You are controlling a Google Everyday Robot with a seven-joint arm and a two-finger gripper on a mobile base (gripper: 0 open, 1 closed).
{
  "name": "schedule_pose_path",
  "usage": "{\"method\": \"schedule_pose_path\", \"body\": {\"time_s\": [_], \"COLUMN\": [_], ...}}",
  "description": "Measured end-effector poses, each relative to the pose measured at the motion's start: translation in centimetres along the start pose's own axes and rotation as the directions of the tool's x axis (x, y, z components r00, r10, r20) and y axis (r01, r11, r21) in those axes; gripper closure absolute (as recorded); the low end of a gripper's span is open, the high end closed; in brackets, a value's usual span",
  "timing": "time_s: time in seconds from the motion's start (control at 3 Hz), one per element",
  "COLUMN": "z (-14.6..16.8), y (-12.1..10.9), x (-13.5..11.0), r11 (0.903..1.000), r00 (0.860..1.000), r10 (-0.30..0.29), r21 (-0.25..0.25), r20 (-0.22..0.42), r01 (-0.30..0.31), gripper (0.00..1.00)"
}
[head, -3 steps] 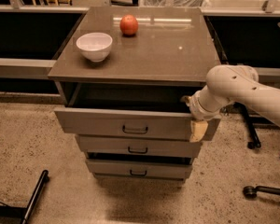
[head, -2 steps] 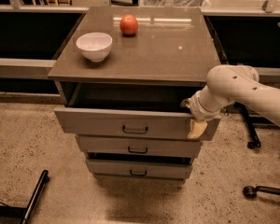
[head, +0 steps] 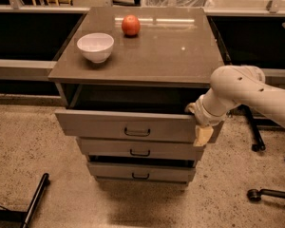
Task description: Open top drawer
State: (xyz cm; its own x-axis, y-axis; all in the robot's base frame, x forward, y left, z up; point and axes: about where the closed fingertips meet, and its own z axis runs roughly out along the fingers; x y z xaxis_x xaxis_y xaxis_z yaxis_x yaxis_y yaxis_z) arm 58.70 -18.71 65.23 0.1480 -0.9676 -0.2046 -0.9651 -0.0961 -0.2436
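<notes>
The top drawer (head: pixel 109 125) is the widest of three grey-brown drawers in the cabinet, with a small dark bar handle (head: pixel 137 132) in the middle of its flat front. It stands pulled out, showing a dark gap under the cabinet top. My gripper (head: pixel 202 127) is at the right end of the drawer front, against its top edge, well to the right of the handle. The white arm (head: pixel 242 91) reaches in from the right. The inside of the drawer is dark.
A white bowl (head: pixel 95 46) and a red apple (head: pixel 130 25) sit on the cabinet top (head: pixel 171 51). Two narrower drawers (head: pixel 140 152) lie below. Chair wheels (head: pixel 256 194) stand on the floor at right, a dark bar (head: pixel 35 201) at lower left.
</notes>
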Motion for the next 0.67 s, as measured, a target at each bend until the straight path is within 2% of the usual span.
{"method": "schedule_pose_path", "body": {"time_s": [0.33, 0.67], "z": [-1.2, -1.9], "y": [1.8, 3.0], "x": [-0.1, -0.5], "r11": [0.9999, 0.9993], "r00": [1.0, 1.0], "r10": [0.01, 0.0], "r21": [-0.012, -0.038], "r20": [-0.008, -0.01], "r01": [-0.01, 0.0], "gripper": [0.44, 0.45]}}
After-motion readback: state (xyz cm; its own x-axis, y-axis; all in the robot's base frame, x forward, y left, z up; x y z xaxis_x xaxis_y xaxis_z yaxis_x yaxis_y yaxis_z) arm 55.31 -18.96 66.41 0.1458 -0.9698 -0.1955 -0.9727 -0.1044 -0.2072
